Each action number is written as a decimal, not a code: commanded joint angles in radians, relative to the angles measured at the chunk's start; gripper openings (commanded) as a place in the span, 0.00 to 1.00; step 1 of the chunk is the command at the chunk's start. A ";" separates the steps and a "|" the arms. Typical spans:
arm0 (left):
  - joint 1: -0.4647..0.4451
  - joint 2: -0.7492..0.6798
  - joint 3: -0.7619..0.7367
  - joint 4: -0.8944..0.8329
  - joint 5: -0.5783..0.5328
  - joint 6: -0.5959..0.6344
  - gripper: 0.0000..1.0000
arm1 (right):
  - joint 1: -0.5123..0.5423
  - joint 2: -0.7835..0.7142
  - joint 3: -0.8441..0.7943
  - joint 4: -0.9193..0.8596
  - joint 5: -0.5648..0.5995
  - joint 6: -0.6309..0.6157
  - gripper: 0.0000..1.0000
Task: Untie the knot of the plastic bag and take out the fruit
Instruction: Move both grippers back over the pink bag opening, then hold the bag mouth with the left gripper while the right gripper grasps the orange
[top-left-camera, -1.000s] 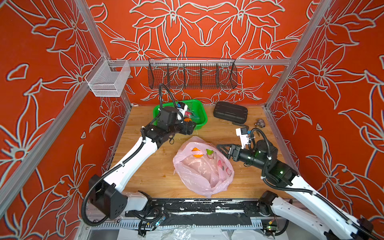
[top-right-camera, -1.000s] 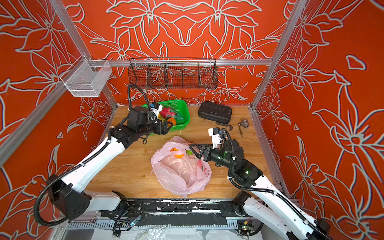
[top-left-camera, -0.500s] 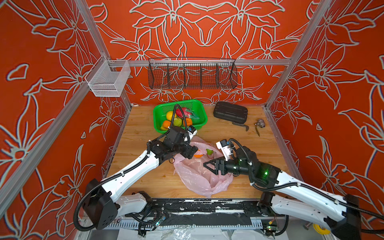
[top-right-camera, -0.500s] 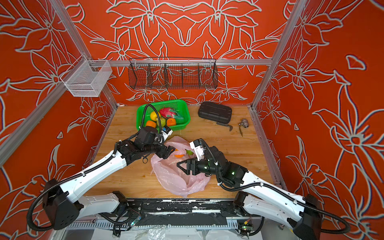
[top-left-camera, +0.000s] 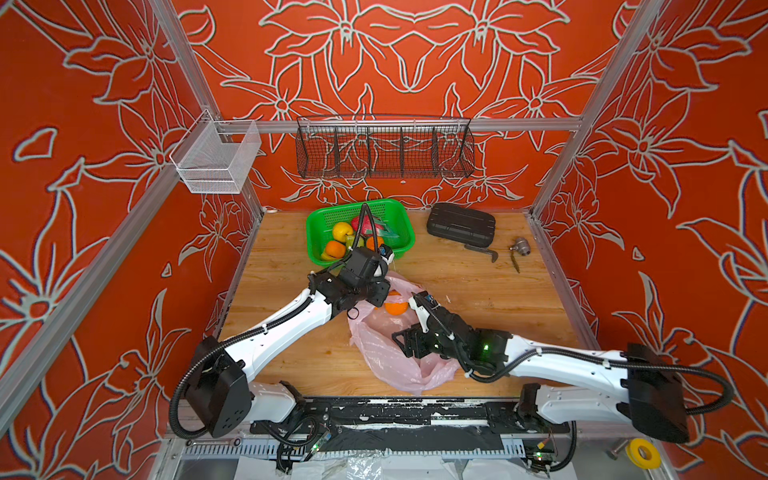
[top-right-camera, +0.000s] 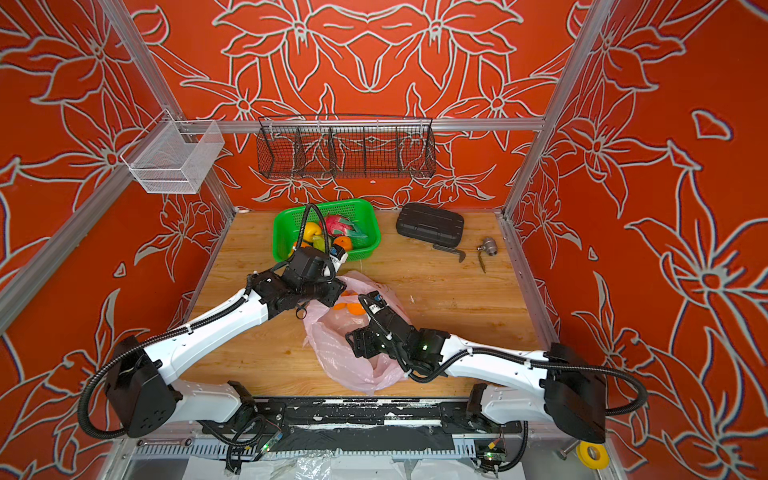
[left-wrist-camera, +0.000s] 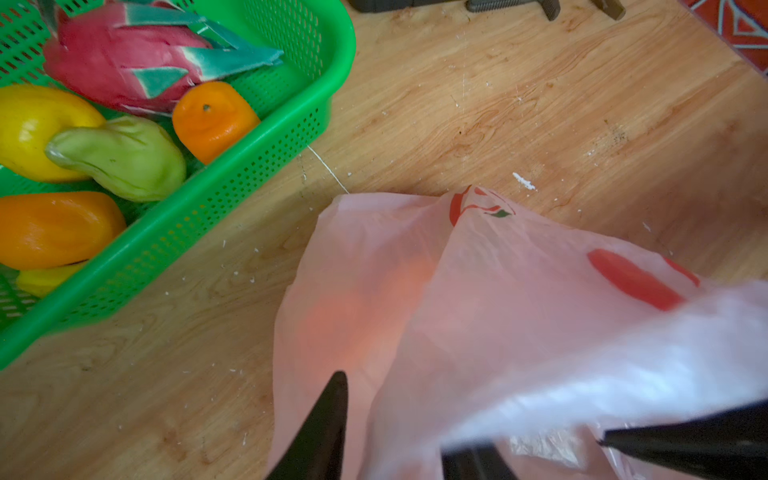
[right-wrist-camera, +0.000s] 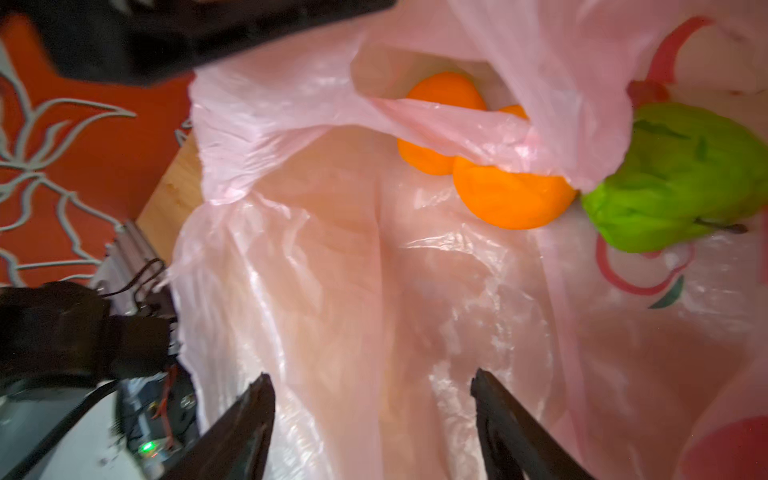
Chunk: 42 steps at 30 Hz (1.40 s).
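Right wrist view looks straight into the open mouth of the pink plastic bag (right-wrist-camera: 332, 270). My right jaws (right-wrist-camera: 371, 374) are spread wide with nothing in them, just over the bag's thin bottom skin. Past their tips, deeper in the bag, lie two oranges (right-wrist-camera: 507, 195) touching each other, with a green pear-like fruit (right-wrist-camera: 685, 178) just beside them. A flap of the bag hangs across the oranges. I think that flap has to be lifted before I can reach them.

That is why my left jaws (left-wrist-camera: 469, 409) are at the bag's rim. In the left wrist view the pink rim runs between my two fingers (left-wrist-camera: 324, 424). The fingers stand apart and are not squeezed on the rim yet. I think they are there to lift the rim and hold the mouth open for my other arm.

I see no knot anywhere. The bag gapes, so I think the untying is done.

In both top views the bag sits in the lower middle of the frame on the bench (top-left-camera: 478, 299). The green basket (top-left-camera: 311, 237) is above it, near the back wall. A dragon fruit (left-wrist-camera: 124, 66), a yellow fruit (left-wrist-camera: 37, 124) and some others lie in the basket. I think the fruit in the bag goes there too.
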 joint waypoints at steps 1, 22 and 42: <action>-0.005 -0.009 0.018 -0.011 -0.010 -0.043 0.32 | 0.007 0.046 0.007 0.073 0.166 -0.029 0.78; -0.008 -0.031 0.035 0.017 0.038 -0.101 0.00 | 0.002 0.416 0.116 0.326 0.471 -0.068 0.88; -0.007 -0.058 0.021 0.018 0.060 -0.105 0.00 | -0.087 0.607 0.154 0.475 0.394 0.080 0.69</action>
